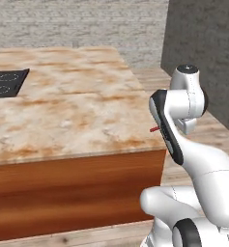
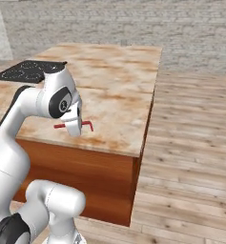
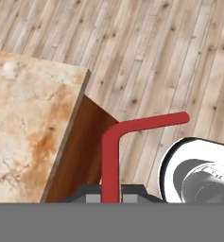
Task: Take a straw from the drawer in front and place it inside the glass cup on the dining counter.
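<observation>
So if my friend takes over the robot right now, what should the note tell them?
Gripper: shut on the straw, a red bent one sticking out past the fingertips.
Where: arm is raised near the corner of the dining counter; the straw also shows beside the hand in the right base view.
Done: straw picked up.
Left: find the glass cup, carry the straw over it, and drop it in.
</observation>
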Controlling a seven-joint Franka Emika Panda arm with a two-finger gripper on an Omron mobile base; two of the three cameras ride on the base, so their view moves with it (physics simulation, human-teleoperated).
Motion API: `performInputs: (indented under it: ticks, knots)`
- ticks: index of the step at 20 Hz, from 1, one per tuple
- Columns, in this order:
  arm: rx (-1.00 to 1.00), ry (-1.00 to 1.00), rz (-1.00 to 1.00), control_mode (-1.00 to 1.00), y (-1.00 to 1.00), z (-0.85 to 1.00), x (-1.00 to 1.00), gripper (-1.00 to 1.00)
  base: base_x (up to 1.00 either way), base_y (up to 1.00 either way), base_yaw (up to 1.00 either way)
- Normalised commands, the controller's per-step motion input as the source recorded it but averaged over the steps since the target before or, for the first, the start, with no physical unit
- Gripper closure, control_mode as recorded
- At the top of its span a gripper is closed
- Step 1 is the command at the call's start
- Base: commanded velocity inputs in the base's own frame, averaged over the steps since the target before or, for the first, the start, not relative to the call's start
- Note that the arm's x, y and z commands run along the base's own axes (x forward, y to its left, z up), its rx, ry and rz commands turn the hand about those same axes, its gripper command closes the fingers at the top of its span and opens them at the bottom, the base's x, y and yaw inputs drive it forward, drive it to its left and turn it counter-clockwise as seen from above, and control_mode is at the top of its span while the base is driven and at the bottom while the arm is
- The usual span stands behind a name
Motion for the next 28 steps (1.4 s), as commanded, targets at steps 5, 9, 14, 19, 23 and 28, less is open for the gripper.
performInputs:
  ticks: [5, 9, 14, 19, 23, 28]
  knots:
    - [0.00, 0.00, 0.00, 1.00, 0.00, 0.00, 0.00, 1.00, -0.03, -1.00, 0.12]
    - [0.00, 0.00, 0.00, 1.00, 0.00, 0.00, 0.00, 1.00, 0.06, -1.00, 0.13]
    - [0.00, 0.00, 0.00, 1.00, 0.00, 0.00, 0.00, 1.00, 0.15, -1.00, 0.09]
    - [0.00, 0.00, 0.00, 1.00, 0.00, 0.00, 0.00, 1.00, 0.17, -1.00, 0.18]
    - [0.00, 0.00, 0.00, 1.00, 0.00, 0.00, 0.00, 1.00, 0.27, -0.93, 0.39]
    - [0.00, 0.00, 0.00, 1.00, 0.00, 0.00, 0.00, 1.00, 0.56, -0.81, 0.49]
